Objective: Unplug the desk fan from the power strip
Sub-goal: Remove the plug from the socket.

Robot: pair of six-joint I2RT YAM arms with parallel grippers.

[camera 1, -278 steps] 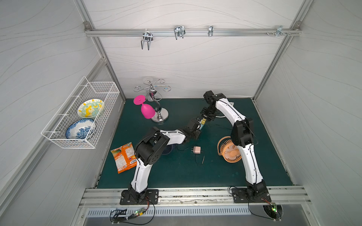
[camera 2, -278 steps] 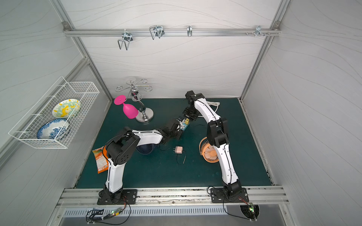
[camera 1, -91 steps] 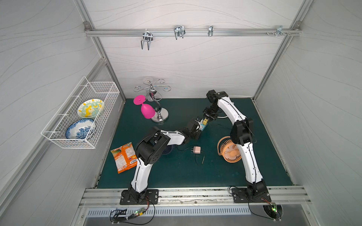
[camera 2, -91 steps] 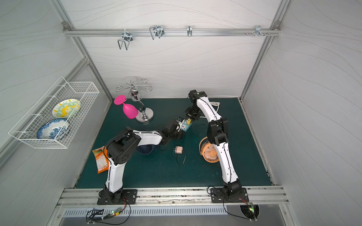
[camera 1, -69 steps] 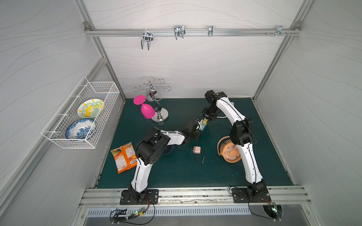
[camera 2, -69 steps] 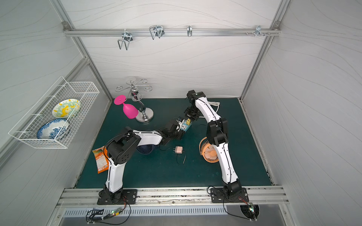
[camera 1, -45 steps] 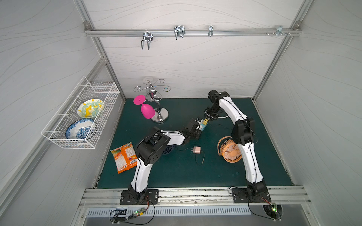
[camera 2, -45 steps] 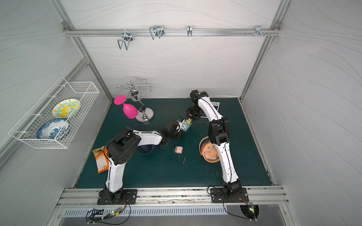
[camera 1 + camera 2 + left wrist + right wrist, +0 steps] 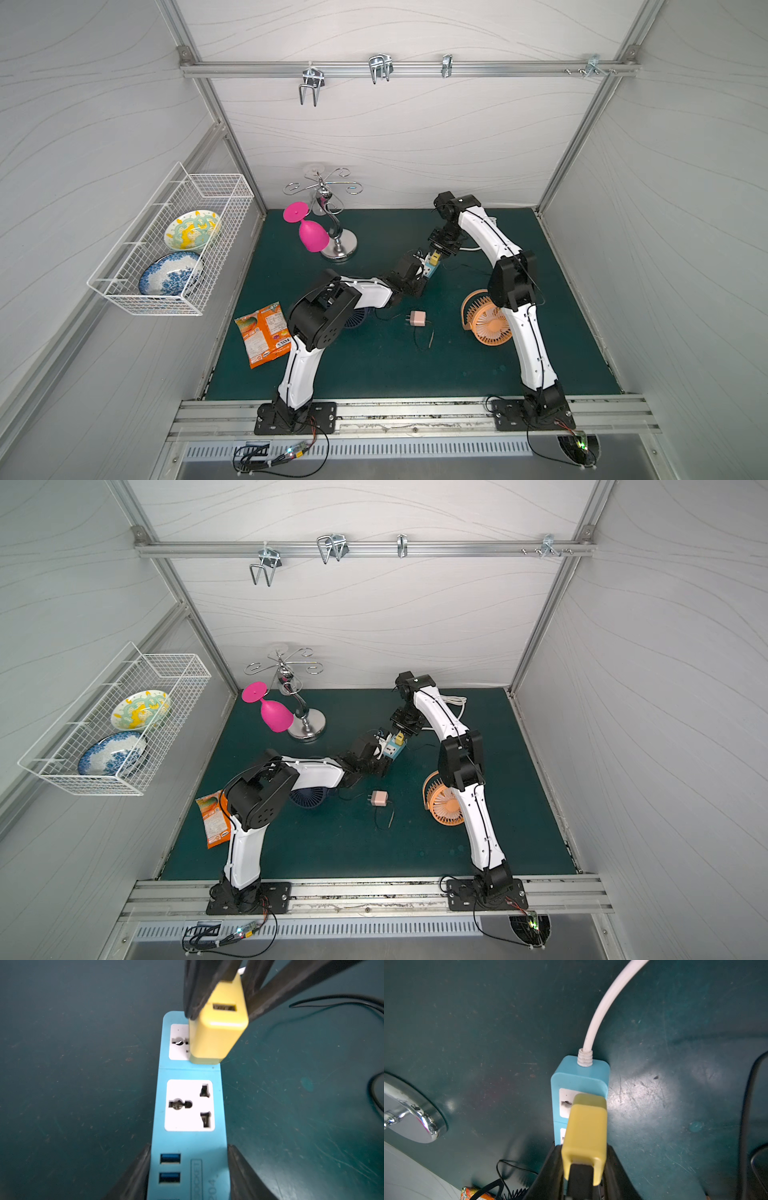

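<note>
Within the left pincer (image 9: 189,1169) sits the strip (image 9: 187,1073), clamped by its USB end; the right pincer (image 9: 583,1169) pinches the yellow plug (image 9: 585,1126) beyond. Extraction in hand: next, probably a straight pull off the strip.

The left arm (image 9: 299,365) rises from its base at the front rail, folds at a black elbow and runs its forearm low and nearly level toward the middle, with the wrist in line. The left gripper (image 9: 188,1154) is clamped on the strip (image 9: 188,1142), one finger (image 9: 135,1174) against each long side. The right arm (image 9: 532,345) climbs from its base, bends at the elbow and reaches far back. It then doubles over at the wrist, so the right gripper (image 9: 584,1159) points down toward the left one. Its fingers (image 9: 614,1167) pinch the plug (image 9: 584,1126) from both sides. The two grippers are near each other.
</note>
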